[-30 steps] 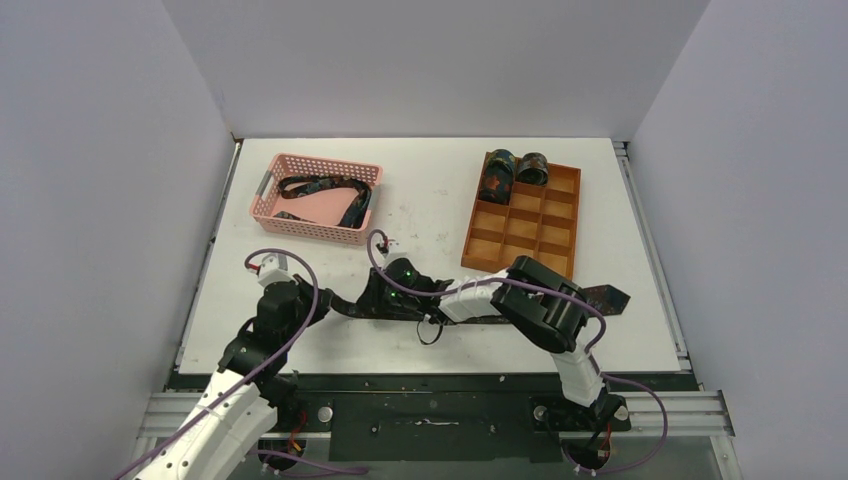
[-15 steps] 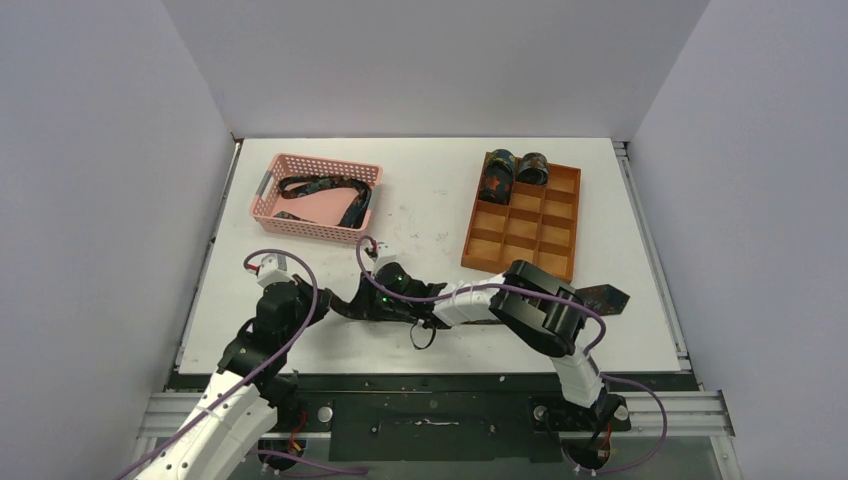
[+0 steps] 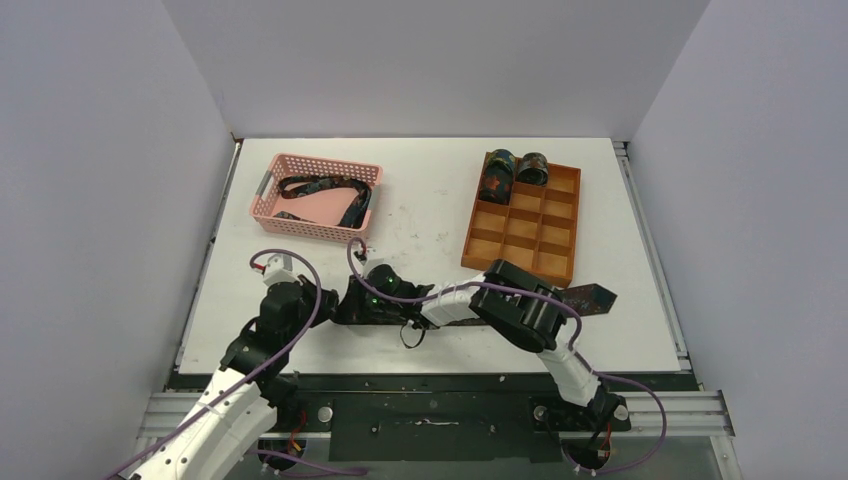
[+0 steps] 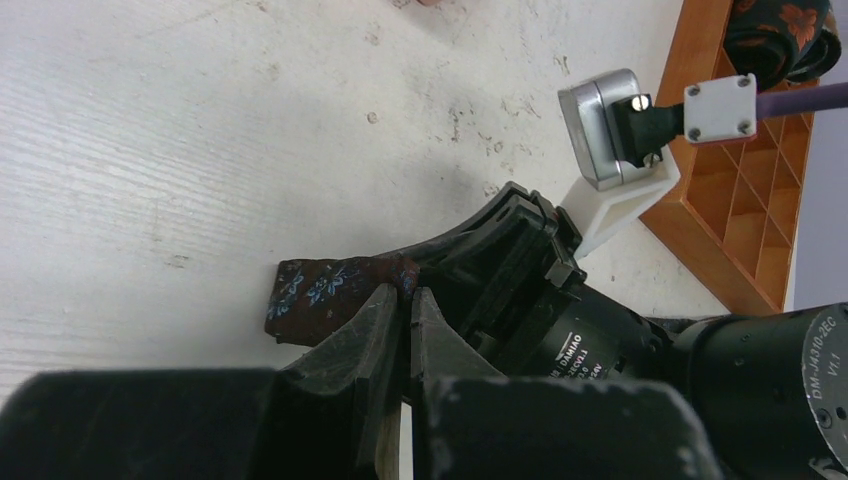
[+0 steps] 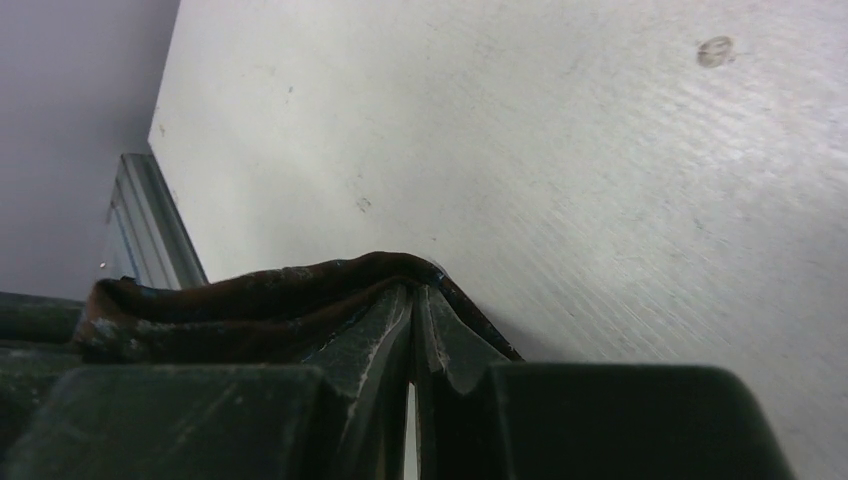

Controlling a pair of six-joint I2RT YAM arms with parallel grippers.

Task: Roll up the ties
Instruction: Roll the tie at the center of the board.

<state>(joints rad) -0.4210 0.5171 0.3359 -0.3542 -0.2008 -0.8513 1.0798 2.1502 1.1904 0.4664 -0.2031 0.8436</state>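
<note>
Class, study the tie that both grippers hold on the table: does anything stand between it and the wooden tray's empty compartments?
Nothing visible does. Bare table separates the tie from the tray; three rolled ties fill only its far compartments.

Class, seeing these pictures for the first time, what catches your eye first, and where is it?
At the near edge of the table the left gripper and right gripper meet, both shut on a dark tie. Far left, a pink basket holds a loose tie; far right, an orange tray holds three rolled ties at its far end.
</note>
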